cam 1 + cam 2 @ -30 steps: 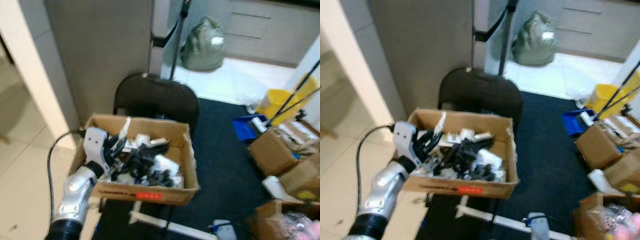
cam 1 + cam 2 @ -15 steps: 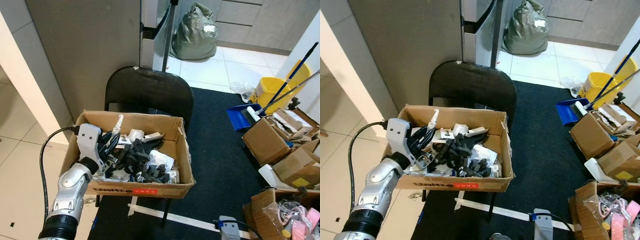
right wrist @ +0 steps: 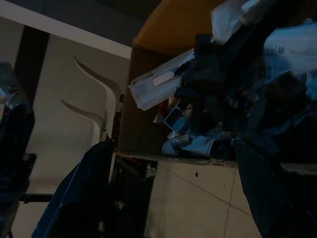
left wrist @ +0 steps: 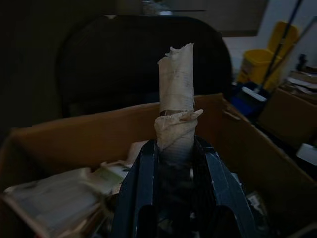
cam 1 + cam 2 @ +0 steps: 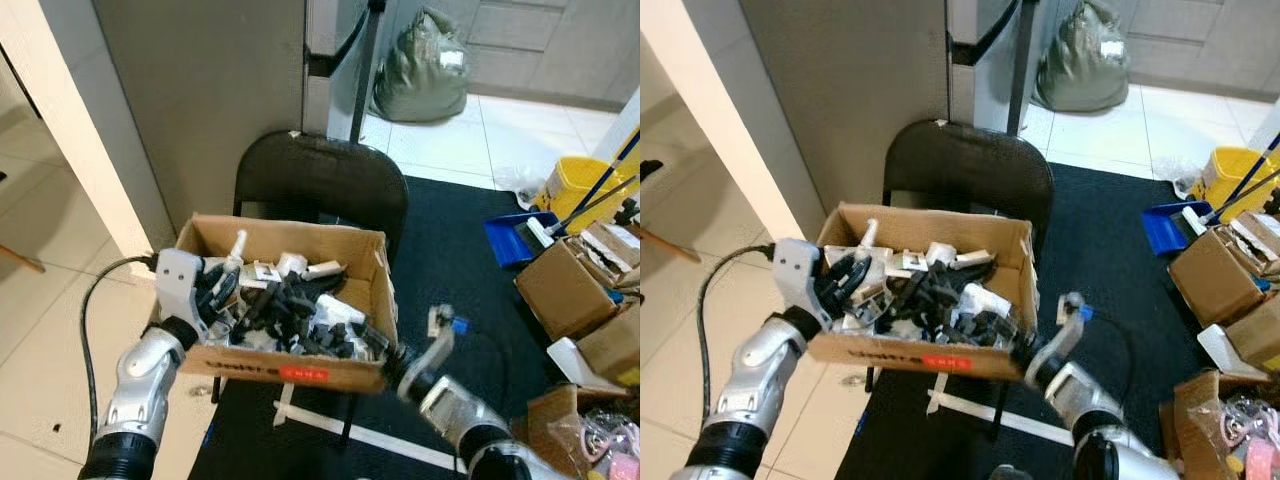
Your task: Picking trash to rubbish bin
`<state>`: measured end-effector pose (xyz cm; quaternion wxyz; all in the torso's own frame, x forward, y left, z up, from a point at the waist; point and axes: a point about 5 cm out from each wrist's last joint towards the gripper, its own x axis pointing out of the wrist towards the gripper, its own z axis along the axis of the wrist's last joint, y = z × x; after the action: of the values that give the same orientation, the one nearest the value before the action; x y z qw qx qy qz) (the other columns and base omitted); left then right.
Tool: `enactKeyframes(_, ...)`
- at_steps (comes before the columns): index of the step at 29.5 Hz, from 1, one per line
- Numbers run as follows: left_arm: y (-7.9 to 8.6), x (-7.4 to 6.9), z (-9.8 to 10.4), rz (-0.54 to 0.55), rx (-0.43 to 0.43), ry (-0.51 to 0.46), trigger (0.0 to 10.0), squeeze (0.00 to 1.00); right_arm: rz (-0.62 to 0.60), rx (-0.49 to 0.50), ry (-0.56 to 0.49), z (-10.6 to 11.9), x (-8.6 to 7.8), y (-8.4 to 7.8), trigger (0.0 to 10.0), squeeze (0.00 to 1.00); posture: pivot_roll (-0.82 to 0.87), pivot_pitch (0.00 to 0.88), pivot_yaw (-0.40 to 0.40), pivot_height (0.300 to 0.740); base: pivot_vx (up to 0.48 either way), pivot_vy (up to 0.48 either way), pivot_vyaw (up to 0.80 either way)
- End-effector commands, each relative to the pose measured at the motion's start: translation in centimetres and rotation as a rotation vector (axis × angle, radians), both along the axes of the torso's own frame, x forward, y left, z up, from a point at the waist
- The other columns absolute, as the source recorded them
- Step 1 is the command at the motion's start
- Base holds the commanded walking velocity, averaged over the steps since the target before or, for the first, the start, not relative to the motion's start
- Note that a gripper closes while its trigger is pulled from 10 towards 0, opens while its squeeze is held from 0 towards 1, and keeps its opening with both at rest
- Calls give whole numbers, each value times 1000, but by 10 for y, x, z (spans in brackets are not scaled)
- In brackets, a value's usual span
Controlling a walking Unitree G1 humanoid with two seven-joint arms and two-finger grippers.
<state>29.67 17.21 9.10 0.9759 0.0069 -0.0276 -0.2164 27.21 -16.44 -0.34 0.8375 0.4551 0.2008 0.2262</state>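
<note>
A cardboard box (image 5: pixel 360 262) full of black and white scraps rests on a black chair (image 5: pixel 320 180). My left gripper (image 5: pixel 218 283) is inside the box at its left end, shut on a pale rolled paper tube (image 4: pixel 176 94) that sticks up past the fingertips (image 4: pixel 142 163). The tube stands up near the box's back wall (image 5: pixel 237 246). My right gripper (image 5: pixel 386 362) is at the box's front right corner, open; in the right wrist view its fingers (image 3: pixel 81 198) spread wide on either side of the box edge and the scraps (image 3: pixel 233 94).
A dark rug (image 5: pixel 460 250) lies under and right of the chair. Several cardboard boxes (image 5: pixel 560 290), a blue dustpan (image 5: pixel 515 235) and a yellow bucket (image 5: pixel 570 180) crowd the right. A full grey-green bag (image 5: pixel 425 78) sits at the back. A wall (image 5: pixel 180 110) stands at the left.
My right arm has risen into view and its gripper now sits at the box's front right corner. The left gripper stays in the box holding the paper tube. The camera has shifted slightly.
</note>
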Motion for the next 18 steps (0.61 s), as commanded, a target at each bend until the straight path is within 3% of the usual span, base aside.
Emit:
enactKeyframes(1,-2,0,2,-4,-10,-4,10000,0,54,26,-22,2,-1,1,10000,0,119,63,0,740,0,0,0)
enactKeyframes(6,-2,1,3,-3,-13,-7,10000,0,199,77,-101,9,-4,4,10000,0,115,60,-1,740,0,0,0)
enactKeyframes(18,-2,3,3,1,-36,2,10000,0,205,77,-144,15,1,4,10000,0,110,59,-4,740,0,0,0)
